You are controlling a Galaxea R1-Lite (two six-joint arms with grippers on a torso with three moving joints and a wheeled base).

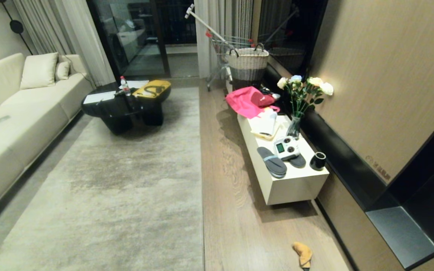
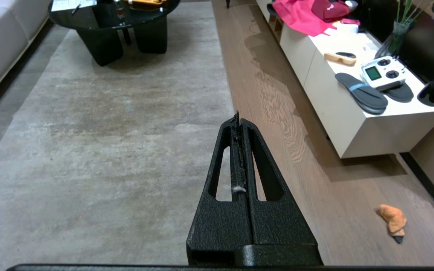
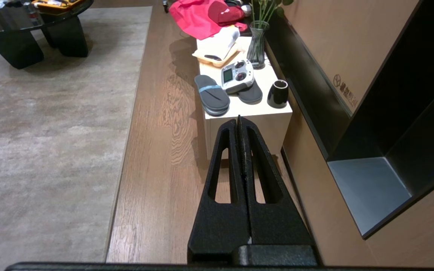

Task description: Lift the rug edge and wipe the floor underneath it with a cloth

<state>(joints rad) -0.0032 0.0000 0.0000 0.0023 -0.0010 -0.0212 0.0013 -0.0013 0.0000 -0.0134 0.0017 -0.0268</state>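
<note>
Rug edge (image 1: 200, 158) is lying flat on the floor (image 1: 232, 210), running from near to far left of the white bench (image 1: 296, 184). You are only starting: the cloth (image 1: 303, 254) is lying near right, untouched. Left tool (image 2: 239, 116) and right tool (image 3: 239, 119) are both closed together, empty. Next, I think, you are needing the cloth.

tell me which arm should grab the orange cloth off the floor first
Probably the right. The cloth lies on the floor on the robot's right, near the white cabinet, away from the rug edge. Both grippers, left and right, are shut and empty.
</note>
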